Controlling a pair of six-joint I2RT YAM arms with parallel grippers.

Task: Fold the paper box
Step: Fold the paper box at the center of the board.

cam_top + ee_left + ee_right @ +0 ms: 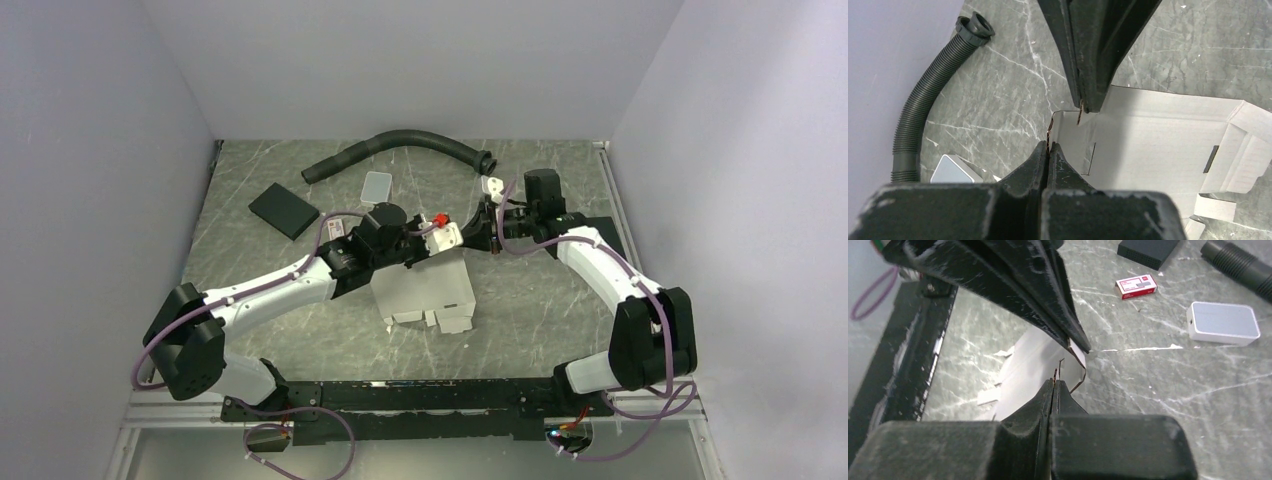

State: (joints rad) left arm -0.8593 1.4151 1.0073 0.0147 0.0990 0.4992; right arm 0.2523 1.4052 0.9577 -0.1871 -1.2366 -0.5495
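Left gripper (pixel 1048 146) fingers, pressed together, pinch one corner of the box (pixel 1158 135), a partly folded creased sheet held up at the centre of the table (pixel 540 320). The right gripper (pixel 1083 104) is clamped on the adjoining edge just beside it. I judge a first flap is being raised, and next the right gripper must let go while the left keeps hold. Hose (pixel 913 125) at 12 o'clock of the box, tile (pixel 1223 322) at 11 and pad (pixel 1148 249) at 10 lie apart from it, so only the crowded grippers hinder each other.
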